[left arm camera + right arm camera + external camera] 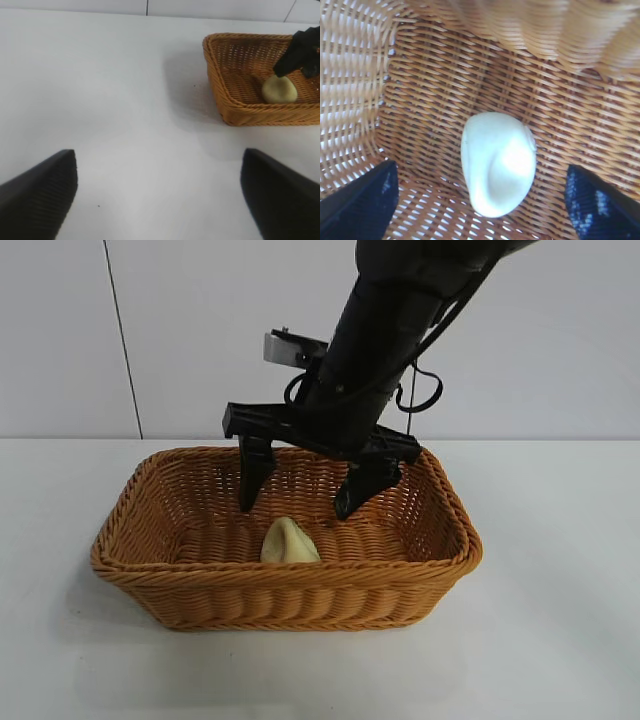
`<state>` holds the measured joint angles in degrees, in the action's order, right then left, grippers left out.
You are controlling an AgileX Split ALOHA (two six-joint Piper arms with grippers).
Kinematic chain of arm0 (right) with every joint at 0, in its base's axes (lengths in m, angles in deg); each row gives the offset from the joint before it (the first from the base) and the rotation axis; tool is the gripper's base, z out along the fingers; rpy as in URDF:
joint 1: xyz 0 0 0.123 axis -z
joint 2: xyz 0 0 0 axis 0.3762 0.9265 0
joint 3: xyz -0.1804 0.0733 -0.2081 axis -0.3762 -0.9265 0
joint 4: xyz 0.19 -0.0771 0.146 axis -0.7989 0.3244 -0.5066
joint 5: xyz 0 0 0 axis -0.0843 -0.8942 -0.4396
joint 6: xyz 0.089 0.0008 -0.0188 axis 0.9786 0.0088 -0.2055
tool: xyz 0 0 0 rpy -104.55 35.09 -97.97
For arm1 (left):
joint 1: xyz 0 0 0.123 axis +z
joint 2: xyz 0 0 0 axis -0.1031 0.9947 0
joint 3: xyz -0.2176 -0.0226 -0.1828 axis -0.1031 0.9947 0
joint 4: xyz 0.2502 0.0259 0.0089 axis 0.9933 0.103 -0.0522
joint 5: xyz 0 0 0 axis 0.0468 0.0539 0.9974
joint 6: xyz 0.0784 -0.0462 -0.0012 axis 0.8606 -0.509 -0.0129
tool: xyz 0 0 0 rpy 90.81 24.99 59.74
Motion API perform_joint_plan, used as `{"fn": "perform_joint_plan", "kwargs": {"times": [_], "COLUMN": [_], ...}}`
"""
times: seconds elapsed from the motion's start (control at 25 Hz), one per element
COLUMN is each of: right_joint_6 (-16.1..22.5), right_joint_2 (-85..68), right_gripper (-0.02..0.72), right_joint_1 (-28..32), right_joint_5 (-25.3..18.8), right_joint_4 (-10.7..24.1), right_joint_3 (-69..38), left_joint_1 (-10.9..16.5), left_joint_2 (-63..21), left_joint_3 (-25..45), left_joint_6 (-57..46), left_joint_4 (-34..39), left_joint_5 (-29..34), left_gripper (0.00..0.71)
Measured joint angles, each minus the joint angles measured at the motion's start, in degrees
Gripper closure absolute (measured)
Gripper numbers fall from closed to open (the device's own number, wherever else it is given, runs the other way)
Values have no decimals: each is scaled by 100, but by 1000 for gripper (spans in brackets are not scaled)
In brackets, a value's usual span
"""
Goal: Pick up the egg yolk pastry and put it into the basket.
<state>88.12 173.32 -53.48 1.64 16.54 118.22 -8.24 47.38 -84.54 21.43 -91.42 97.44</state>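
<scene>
The orange-brown wicker basket (pixel 150 585) stands on the white table in the middle of the exterior view. The pale yellow egg yolk pastry (pixel 288 542) lies on the basket's floor near its front wall. My right gripper (pixel 297 511) hangs open inside the basket just above the pastry, touching nothing. In the right wrist view the pastry (pixel 498 162) lies on the weave (pixel 440 95) between the wide-apart fingers. My left gripper (pixel 160 192) is open over bare table, well off to the side of the basket (pixel 220 92); the pastry (pixel 279 90) shows there too.
White table all around the basket and a white wall behind. The right arm reaches down from above over the basket's back rim.
</scene>
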Motion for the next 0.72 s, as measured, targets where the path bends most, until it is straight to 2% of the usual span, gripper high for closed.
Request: {"fn": "perform_joint_plan", "kwargs": {"times": [0.12, 0.36, 0.48, 0.72], "right_joint_6": [180, 503, 541, 534], "right_joint_2": [-76, -92, -102, -103], "right_gripper": [53, 53, 53, 53], "right_joint_1": [0, 0, 52, 642], "right_joint_5": [-628, -2127, -2313, -2358], "right_joint_4": [321, 1566, 1849, 1846], "right_joint_3": [562, 1554, 1760, 1791], "left_joint_1": [0, 0, 0, 0], "left_joint_2": [0, 0, 0, 0], "left_joint_3": [0, 0, 0, 0], "left_joint_6": [0, 0, 0, 0], "left_joint_4": [0, 0, 0, 0], "left_joint_5": [0, 0, 0, 0], "left_gripper": [56, 56, 56, 56]}}
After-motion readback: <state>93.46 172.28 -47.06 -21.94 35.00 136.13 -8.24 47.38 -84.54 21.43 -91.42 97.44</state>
